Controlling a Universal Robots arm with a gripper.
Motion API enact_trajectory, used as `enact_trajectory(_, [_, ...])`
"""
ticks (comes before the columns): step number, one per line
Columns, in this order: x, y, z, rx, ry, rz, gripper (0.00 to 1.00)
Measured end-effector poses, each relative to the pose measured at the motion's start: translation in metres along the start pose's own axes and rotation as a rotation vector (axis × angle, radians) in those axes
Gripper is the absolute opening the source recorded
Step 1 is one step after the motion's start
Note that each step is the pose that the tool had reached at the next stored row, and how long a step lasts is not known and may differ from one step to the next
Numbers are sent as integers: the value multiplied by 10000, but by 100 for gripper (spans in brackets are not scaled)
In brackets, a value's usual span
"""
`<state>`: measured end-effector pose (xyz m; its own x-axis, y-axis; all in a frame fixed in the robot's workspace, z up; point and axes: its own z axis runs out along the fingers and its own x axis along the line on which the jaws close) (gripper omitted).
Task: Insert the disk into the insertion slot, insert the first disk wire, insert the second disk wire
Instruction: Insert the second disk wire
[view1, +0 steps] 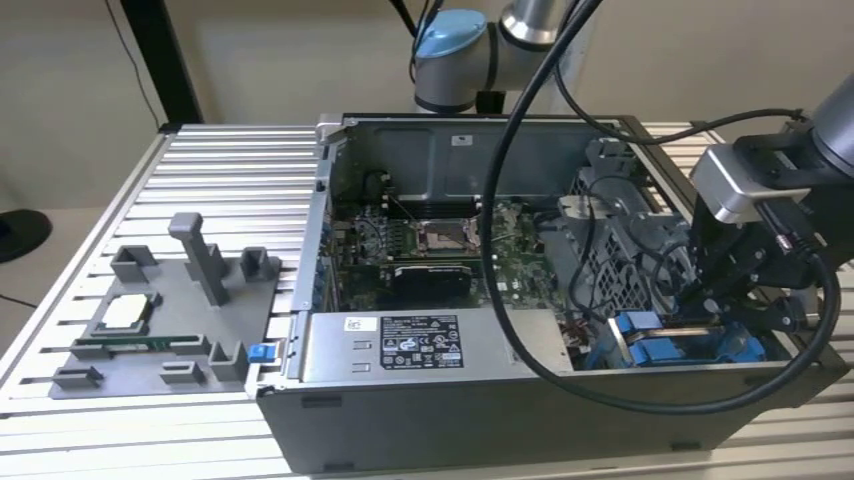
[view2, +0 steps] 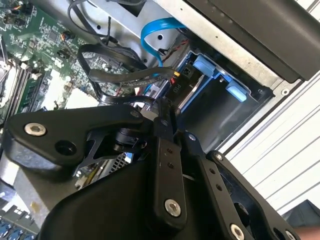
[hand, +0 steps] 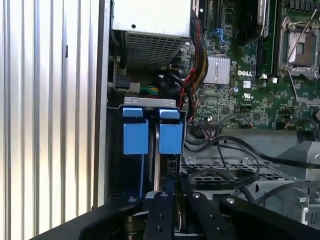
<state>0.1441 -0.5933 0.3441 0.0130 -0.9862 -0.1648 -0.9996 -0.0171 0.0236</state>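
Right now your claw (view1: 703, 312) hangs inside the open computer case (view1: 534, 400) at the exterior view's right, just over the insertion slot (hand: 150, 137). You can see the slot's blue tabs in both wrist views, beside the case's outer wall. Its fingers (view2: 164, 127) look pressed together on a dark connector, though you cannot tell for sure. Black cables (hand: 225, 172) loop beside it, and the whole case sits on the ribbed metal surface (view1: 214, 170).

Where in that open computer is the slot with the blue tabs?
The insertion slot sits in the case's near corner at the exterior view's right, beside the grey power-supply box, directly beneath the tool.
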Motion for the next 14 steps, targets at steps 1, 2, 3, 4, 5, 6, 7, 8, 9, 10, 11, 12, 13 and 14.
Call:
enact_trajectory(1, [0,0,5,1,14,9,0])
enact_trajectory(2, [1,0,8,1,26,12,0])
enact_trajectory(3, [1,0,10,2,34,13,0])
enact_trajectory(4, [1,0,12,2,41,13,0])
enact_trajectory(5, [2,0,14,2,50,13,0])
enact_trajectory(6, [2,-1,17,2,54,13,0])
enact_trajectory(7, [2,-1,19,1,57,13,0])
enact_trajectory(8, [3,-1,24,1,58,14,0])
enact_trajectory(9, [4,-1,27,2,60,14,0])
enact_trajectory(10, [4,-1,29,1,65,14,0])
enact_trajectory(11, [5,-1,32,1,68,14,0])
enact_trajectory(12, [6,-1,38,1,70,14,0])
enact_trajectory(13, [7,-1,43,2,70,14,0])
enact_trajectory(14, [8,-2,51,1,72,14,0])
